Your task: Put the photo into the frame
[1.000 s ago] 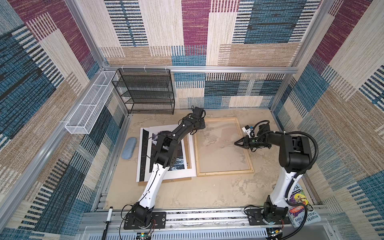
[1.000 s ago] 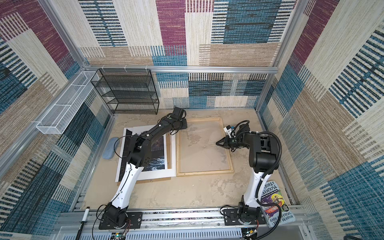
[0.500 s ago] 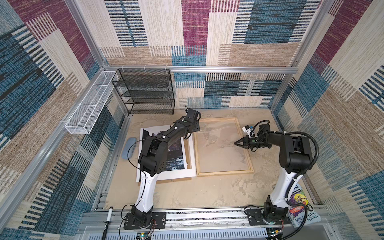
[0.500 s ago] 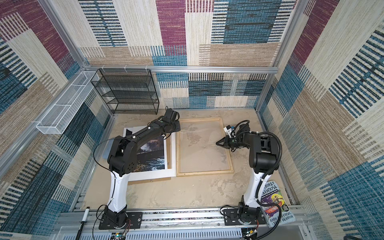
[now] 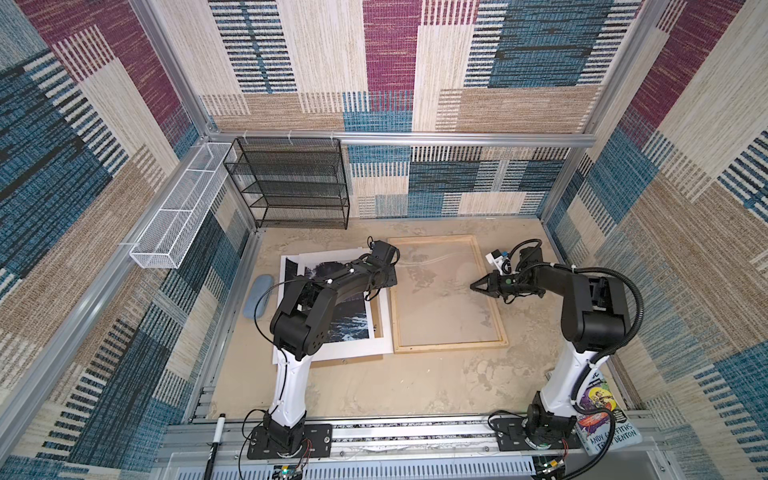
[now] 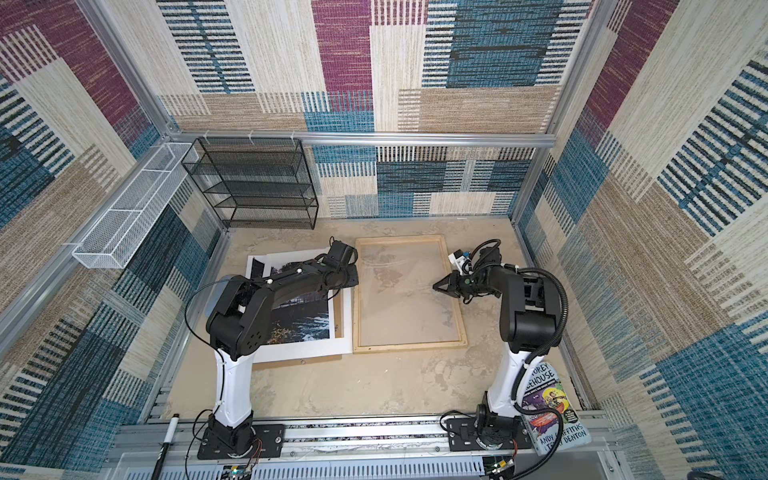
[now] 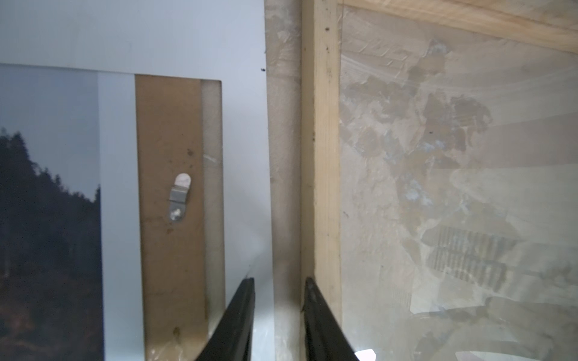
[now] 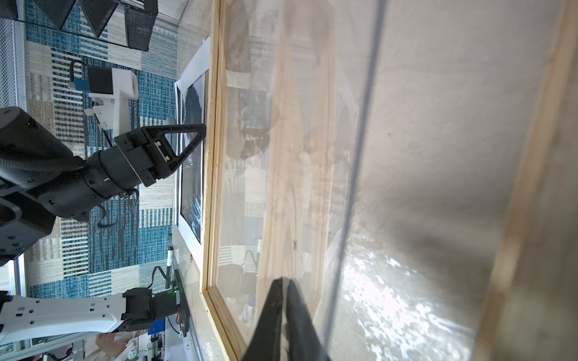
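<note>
The frame of pale wood lies flat mid-table, its clear pane showing the tabletop. Left of it lies the photo, a dark print resting on a white mat board and a brown backing board. My left gripper hangs low and open over the gap between the mat's edge and the frame's left rail, with nothing between its fingers. My right gripper is shut on the edge of the pane, holding it up near the right rail.
A black wire shelf stands at the back left, with a white wire basket on the left wall. A blue-grey oval pad lies left of the mat. A book and a pen lie at the front edge.
My left arm has folded back, bringing its gripper from the frame's far left corner nearer along the left rail, with its jaws a little narrower. The right arm has not moved.
</note>
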Robot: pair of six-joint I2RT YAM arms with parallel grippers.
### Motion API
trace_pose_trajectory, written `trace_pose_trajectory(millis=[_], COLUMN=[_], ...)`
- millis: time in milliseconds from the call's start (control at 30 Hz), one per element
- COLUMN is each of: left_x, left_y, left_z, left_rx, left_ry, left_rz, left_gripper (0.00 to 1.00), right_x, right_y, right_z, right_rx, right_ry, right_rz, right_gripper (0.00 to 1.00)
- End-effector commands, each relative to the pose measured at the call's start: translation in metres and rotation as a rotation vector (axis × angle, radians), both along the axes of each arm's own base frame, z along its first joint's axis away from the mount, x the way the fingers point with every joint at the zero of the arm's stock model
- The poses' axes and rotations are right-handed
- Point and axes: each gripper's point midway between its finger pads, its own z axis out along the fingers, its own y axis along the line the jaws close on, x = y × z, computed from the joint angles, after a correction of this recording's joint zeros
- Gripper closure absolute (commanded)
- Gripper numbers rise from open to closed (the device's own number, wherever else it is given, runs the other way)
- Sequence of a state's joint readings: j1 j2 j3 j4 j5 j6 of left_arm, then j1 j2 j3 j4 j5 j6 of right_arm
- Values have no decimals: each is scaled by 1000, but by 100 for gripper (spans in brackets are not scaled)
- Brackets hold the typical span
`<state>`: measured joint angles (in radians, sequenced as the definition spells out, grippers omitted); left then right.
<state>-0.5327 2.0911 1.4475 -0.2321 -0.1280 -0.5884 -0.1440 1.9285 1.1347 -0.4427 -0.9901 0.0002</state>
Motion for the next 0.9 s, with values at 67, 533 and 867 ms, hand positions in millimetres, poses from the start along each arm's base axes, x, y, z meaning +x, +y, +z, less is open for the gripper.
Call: trace_pose_trajectory(millis=[67, 533, 867], left_x=[-5, -16, -19], left_y=[-10, -11, -8], left_z=[9, 1, 2], left_rx=[-59, -76, -68], left_ry=[-31, -22, -23], left_rz=[9, 18, 19], left_gripper=[70, 71, 72], right_x=[1, 1, 3], right_y=[2, 4, 1], right_z=[6, -1, 0], right_rx=[3, -3, -31], right_ry=[-19, 8, 1], right_rz=[5, 15, 1], right_gripper=[91, 90, 77])
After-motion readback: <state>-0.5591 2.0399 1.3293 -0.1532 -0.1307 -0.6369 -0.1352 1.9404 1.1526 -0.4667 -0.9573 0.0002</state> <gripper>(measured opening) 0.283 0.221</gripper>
